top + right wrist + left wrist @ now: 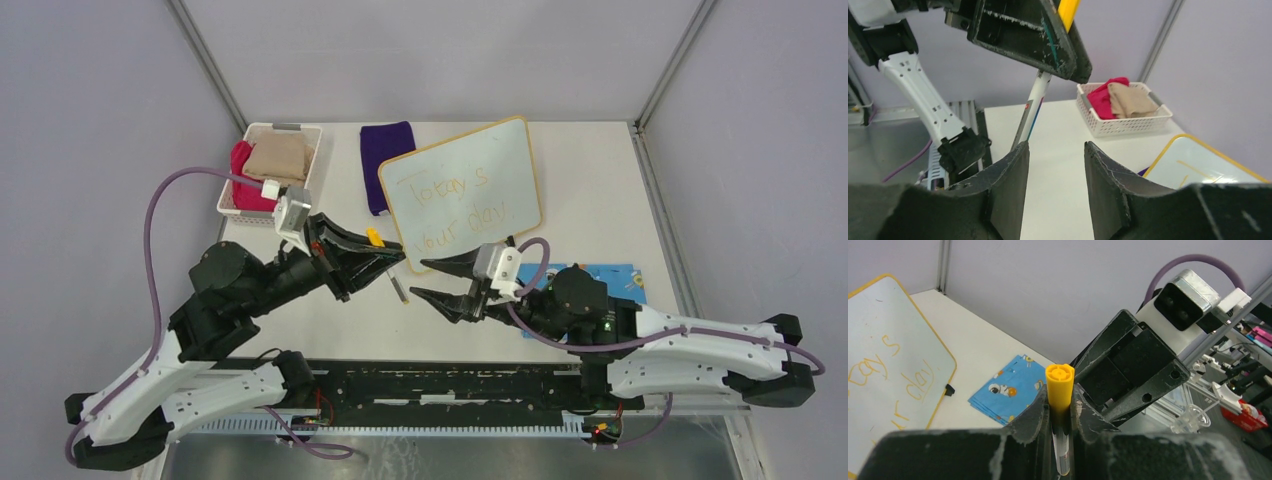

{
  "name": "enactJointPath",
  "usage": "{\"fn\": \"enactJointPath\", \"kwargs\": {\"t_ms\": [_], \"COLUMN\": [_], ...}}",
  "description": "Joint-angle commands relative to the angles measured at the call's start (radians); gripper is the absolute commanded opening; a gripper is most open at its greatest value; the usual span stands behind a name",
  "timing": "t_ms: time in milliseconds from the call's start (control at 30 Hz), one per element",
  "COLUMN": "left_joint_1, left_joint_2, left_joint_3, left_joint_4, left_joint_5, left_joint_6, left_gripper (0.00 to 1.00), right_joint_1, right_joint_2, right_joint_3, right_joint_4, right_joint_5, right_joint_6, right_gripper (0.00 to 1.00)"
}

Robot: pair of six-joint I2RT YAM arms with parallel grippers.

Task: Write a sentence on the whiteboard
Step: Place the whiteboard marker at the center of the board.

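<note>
Currently the left gripper (pixel 1060 401) is clamped on a marker (pixel 1059 380), yellow end up. The right gripper (pixel 1055 185) is about half open and empty, at 3 o'clock of it. Risk: an off-centre closure on the marker's lower end could twist it loose onto the surface (pixel 360 325). Whether the tip is capped cannot be told. The whiteboard (pixel 465 165) lies at 12 o'clock of both grippers, bearing the sentence (pixel 458 205) in faint orange, two lines.
</note>
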Motion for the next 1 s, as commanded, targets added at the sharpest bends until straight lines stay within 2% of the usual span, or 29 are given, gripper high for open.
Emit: {"fn": "enactJointPath", "kwargs": {"t_ms": [0, 333, 733, 800, 867, 900, 933, 967], "left_joint_1": [0.002, 0.002, 0.002, 0.002, 0.002, 0.002, 0.002, 0.002], "left_joint_2": [-0.008, 0.018, 0.036, 0.039, 0.042, 0.045, 0.047, 0.045], "left_joint_3": [-0.003, 0.001, 0.003, 0.002, 0.001, 0.002, 0.006, 0.009], "left_joint_4": [-0.04, -0.046, -0.019, -0.016, -0.014, -0.015, -0.019, -0.021], "left_joint_5": [0.055, 0.066, 0.073, 0.07, 0.07, 0.064, 0.049, 0.028], "left_joint_6": [0.099, 0.146, 0.161, 0.163, 0.16, 0.156, 0.15, 0.137], "left_gripper": [0.02, 0.02, 0.02, 0.02, 0.02, 0.08, 0.2, 0.32], "right_joint_1": [-0.024, -0.149, -0.202, -0.205, -0.207, -0.209, -0.211, -0.212], "right_joint_2": [0.015, 0.069, 0.17, 0.174, 0.173, 0.167, 0.16, 0.151], "right_joint_3": [0.022, 0.007, 0.021, 0.017, 0.009, 0.001, -0.008, -0.017], "right_joint_4": [-0.003, 0.121, 0.182, 0.191, 0.192, 0.189, 0.183, 0.172], "right_joint_5": [-0.1, -0.303, -0.452, -0.46, -0.459, -0.452, -0.437, -0.419], "right_joint_6": [0.14, 0.364, 0.478, 0.482, 0.47, 0.46, 0.443, 0.418], "right_gripper": [0.49, 0.48, 0.34, 0.27, 0.15, 0.09, 0.02, 0.0]}}
